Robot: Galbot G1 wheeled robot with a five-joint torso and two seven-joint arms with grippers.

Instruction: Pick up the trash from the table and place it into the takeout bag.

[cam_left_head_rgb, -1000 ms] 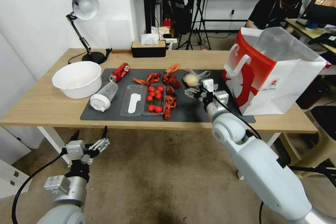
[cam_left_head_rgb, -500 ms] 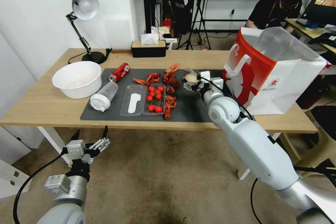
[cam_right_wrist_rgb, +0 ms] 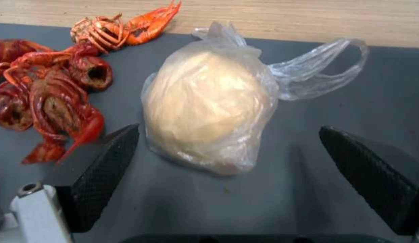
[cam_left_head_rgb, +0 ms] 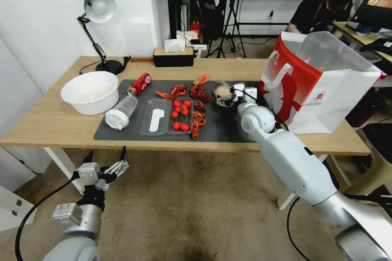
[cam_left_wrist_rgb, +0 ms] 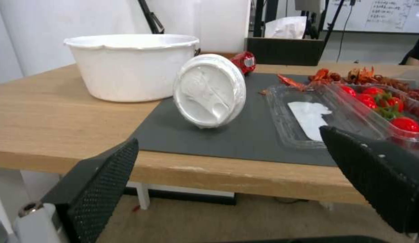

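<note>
The counter, a long light-wood top carrying a dark grey mat, runs in front of the right end effector and beyond the left end effector. Its far right end is cut off behind the takeout bag, which stands open-mouthed just to the right of the right end effector; the bag's inside cannot be made out beyond a silvery lining.

The large white basin sits well to the left of the right end effector, off the mat's left edge. Beside it the frosted plastic cup lies on its side, lid toward the counter's near edge; in the left wrist view that white lid faces the camera and hides most of the dented red soda can behind it.

The clear tray holds cherry tomatoes in one half. Red crayfish shells lie just left of the right end effector.

The clear bag with beige lump rests on the mat, directly ahead of the right end effector. That end effector is released, fingers spread wide to either side of the bag and apart from it. In the head view the arm covers part of the bag.

The left end effector hangs in front of the counter's front edge, also spread wide and gripping nothing.
</note>
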